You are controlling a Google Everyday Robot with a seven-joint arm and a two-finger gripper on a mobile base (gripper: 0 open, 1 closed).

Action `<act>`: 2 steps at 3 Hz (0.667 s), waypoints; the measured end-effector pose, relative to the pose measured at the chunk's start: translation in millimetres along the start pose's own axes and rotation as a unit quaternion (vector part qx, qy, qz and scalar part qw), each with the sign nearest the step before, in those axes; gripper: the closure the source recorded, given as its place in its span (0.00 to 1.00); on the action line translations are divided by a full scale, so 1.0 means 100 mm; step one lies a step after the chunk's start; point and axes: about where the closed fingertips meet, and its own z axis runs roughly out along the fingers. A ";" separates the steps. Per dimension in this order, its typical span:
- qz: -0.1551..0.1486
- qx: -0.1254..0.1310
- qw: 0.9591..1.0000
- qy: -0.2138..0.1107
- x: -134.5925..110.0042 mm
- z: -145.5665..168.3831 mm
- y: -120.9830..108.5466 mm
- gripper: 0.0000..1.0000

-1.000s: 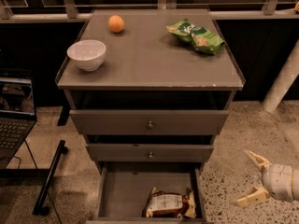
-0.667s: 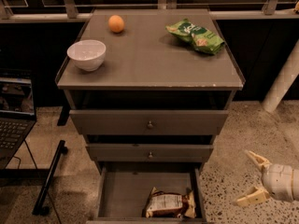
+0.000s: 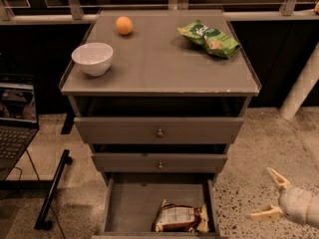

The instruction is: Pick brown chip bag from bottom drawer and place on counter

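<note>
**Approach stage: claw empty beside the open drawer**

The claw (image 3: 264, 194) hovers above the floor, its two fingers spread apart and holding nothing. Just to its left and a little lower, the brown chip bag (image 3: 180, 217) lies in the open bottom drawer (image 3: 112, 203). The grasp has probably not begun. Next the claw should swing left, descend and close on the bag. The counter (image 3: 159, 63) sits well above, to its left.

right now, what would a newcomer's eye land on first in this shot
The open bottom drawer draws the eye first, with the brown chip bag lying at its front right. On the counter sit a green chip bag at back right, a white bowl at left and an orange behind it. The pale tool hangs open at lower right, over the speckled floor.
</note>
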 end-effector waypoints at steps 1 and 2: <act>0.020 0.026 0.999 -0.037 0.53 0.32 -0.35 0.00; 0.071 0.005 0.996 -0.055 1.18 0.79 -0.41 0.00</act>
